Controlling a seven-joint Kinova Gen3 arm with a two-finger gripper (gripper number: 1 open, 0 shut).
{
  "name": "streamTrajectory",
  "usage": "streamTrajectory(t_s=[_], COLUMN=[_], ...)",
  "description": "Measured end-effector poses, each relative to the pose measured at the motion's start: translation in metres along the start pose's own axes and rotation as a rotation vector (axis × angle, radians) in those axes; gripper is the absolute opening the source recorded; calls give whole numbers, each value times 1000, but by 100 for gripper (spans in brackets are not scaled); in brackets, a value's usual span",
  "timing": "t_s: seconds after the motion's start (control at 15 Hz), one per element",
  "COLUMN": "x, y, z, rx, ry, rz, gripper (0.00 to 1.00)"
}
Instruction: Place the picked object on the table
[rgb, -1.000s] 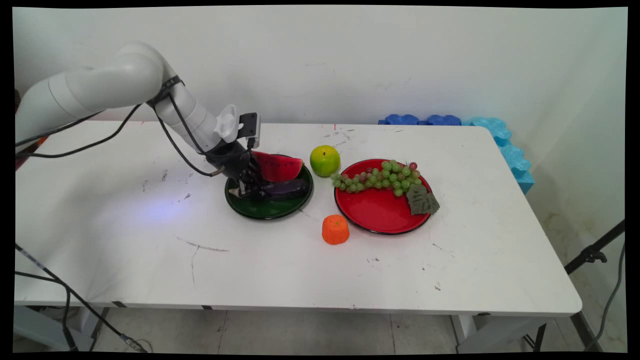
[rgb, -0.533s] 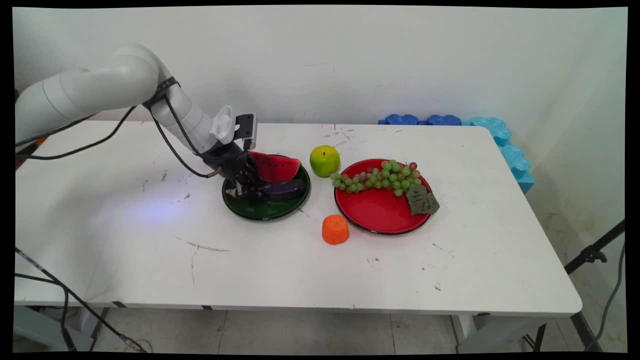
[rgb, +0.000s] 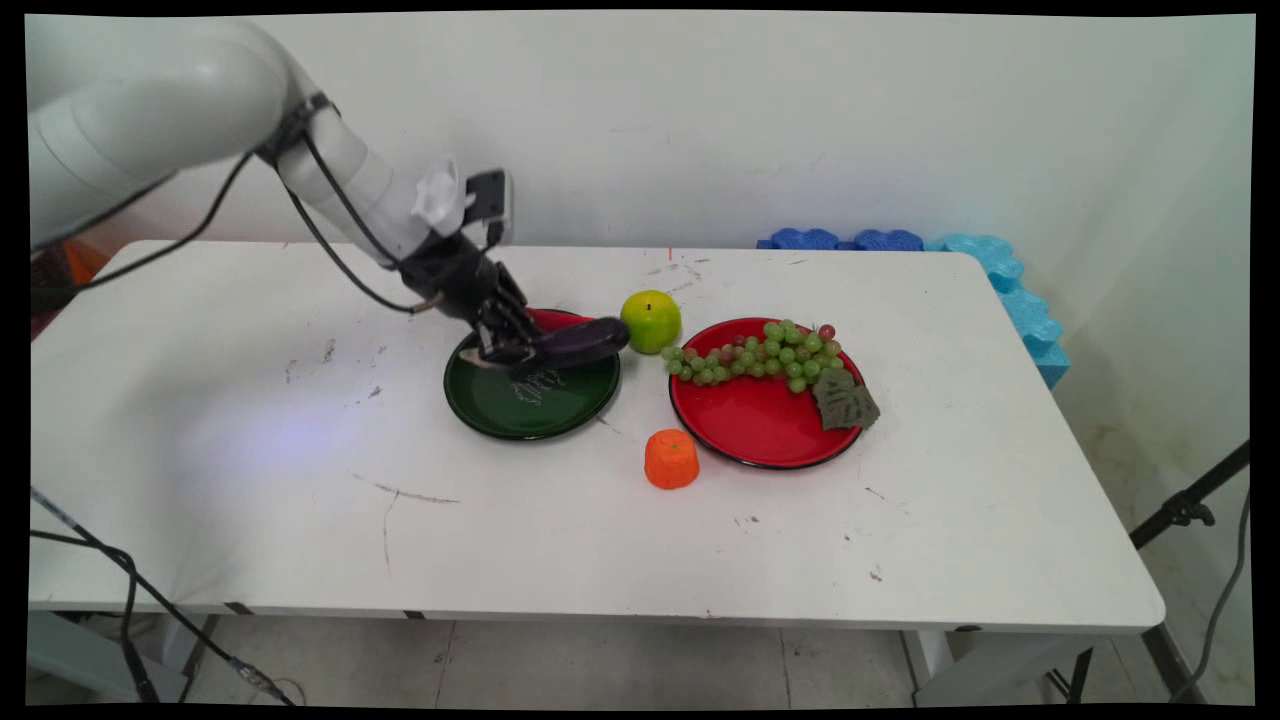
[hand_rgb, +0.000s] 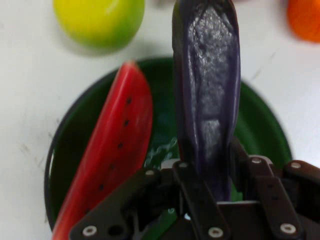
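The pincer (rgb: 505, 352) grips a purple eggplant (rgb: 575, 342) above the green plate (rgb: 530, 405) on the scuffed white counter (rgb: 300, 480) by a bare wall (rgb: 750, 120).

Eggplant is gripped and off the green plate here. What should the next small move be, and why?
Probably raise it a bit more before moving sideways. The gripper is shut on the eggplant, which hangs just above the green plate, with the watermelon slice close beside it and the apple near its tip.
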Motion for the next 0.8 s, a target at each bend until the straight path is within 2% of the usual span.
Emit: streamTrajectory(t_s=[0.27, 0.47, 0.8], x=[28, 53, 85], y=[16, 42, 87], z=[-30, -51, -53], rx=[-13, -46, -89], ry=[34, 59, 70], rz=[-17, -26, -21], gripper=[0, 0, 0])
